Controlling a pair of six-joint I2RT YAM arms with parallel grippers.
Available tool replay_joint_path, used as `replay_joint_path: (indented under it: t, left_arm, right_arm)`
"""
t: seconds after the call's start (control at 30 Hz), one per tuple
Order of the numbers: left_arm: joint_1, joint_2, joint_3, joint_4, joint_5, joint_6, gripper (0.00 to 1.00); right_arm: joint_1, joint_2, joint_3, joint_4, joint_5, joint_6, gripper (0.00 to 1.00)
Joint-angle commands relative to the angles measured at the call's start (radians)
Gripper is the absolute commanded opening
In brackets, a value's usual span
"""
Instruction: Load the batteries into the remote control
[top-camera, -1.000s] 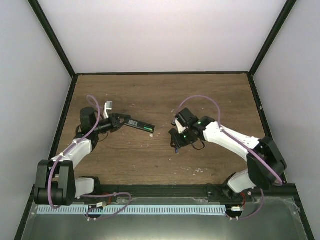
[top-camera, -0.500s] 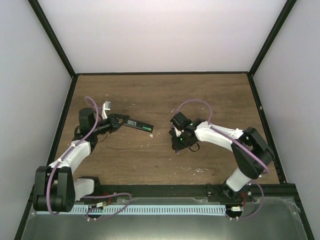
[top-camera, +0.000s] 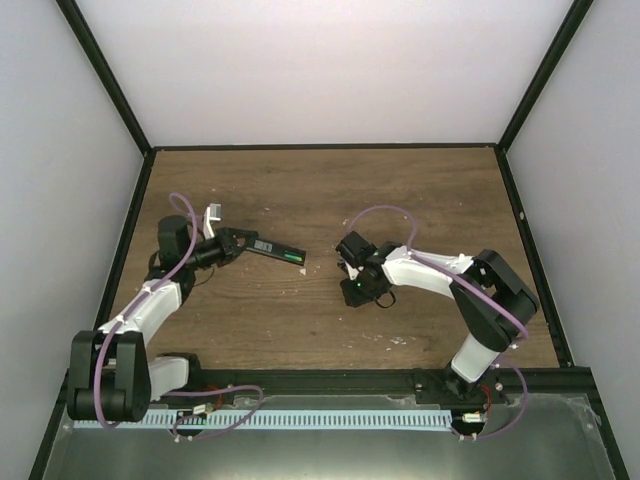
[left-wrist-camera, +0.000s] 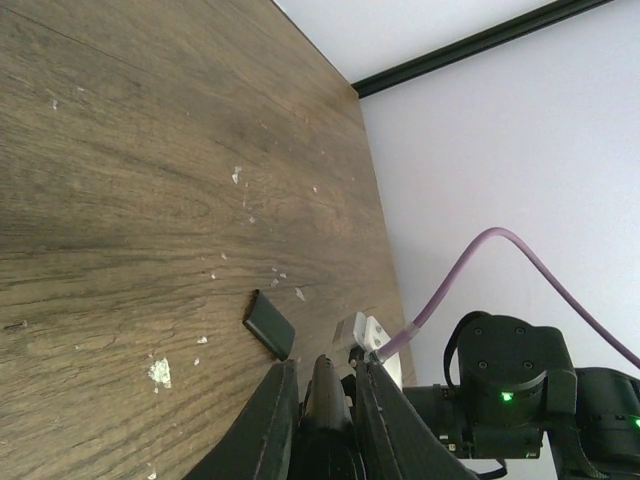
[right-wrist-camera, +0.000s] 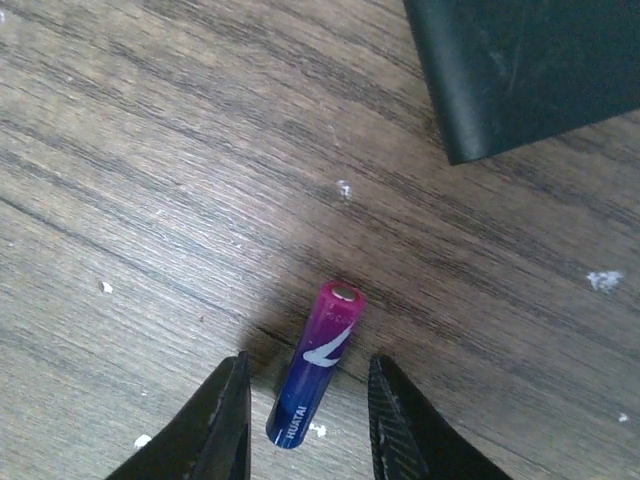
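The small purple-and-blue cylindrical battery (right-wrist-camera: 318, 355) lies flat on the brown wood-grain desk (top-camera: 320, 190), about midway between the left and right edges and slightly nearer the near edge. Its metal cap points toward the wrist camera. The right gripper (right-wrist-camera: 308, 400) is low over it with its fingers apart, one on each side of the barrel and neither touching it. Just beyond the battery lies a flat black rectangular cover piece (right-wrist-camera: 520, 70).

Toward the left edge, the left gripper (top-camera: 237, 244) is clamped on one end of the slim black bar-shaped remote control (top-camera: 278, 252). The remote's free end points toward the middle of the desk. A green speck shows at that end; it may be the green battery already seated, but it is too small to tell.

The battery is probably light and rigid, with a smooth wrapper, so it may roll or squirt out if pinched off-centre. The best hold looks to be across the middle of the barrel, fingers square to its length and both ends left free for seating.
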Motion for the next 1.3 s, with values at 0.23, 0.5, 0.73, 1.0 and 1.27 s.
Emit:
replay_joint_path:
  t: [0.23, 0.5, 0.73, 1.0, 1.27]
  left_arm:
    - [0.008, 0.020, 0.029, 0.008, 0.023, 0.025, 0.00]
    - [0.008, 0.072, 0.049, 0.009, 0.121, 0.062, 0.00]
    - [-0.002, 0.134, 0.135, -0.152, 0.274, 0.229, 0.00]
    - [-0.096, 0.203, 0.223, -0.336, 0.367, 0.400, 0.00]
    - [-0.164, 0.255, 0.248, -0.347, 0.368, 0.417, 0.00]
  right_arm:
    - [0.014, -0.013, 0.020, -0.080, 0.037, -0.012, 0.11]
    - [0.014, -0.074, 0.130, -0.182, -0.002, -0.079, 0.01]
    - [0.014, -0.095, 0.320, -0.350, -0.090, -0.159, 0.01]
    - [0.016, -0.079, 0.489, -0.485, -0.240, -0.212, 0.01]
    - [0.038, -0.053, 0.560, -0.563, -0.314, -0.243, 0.01]
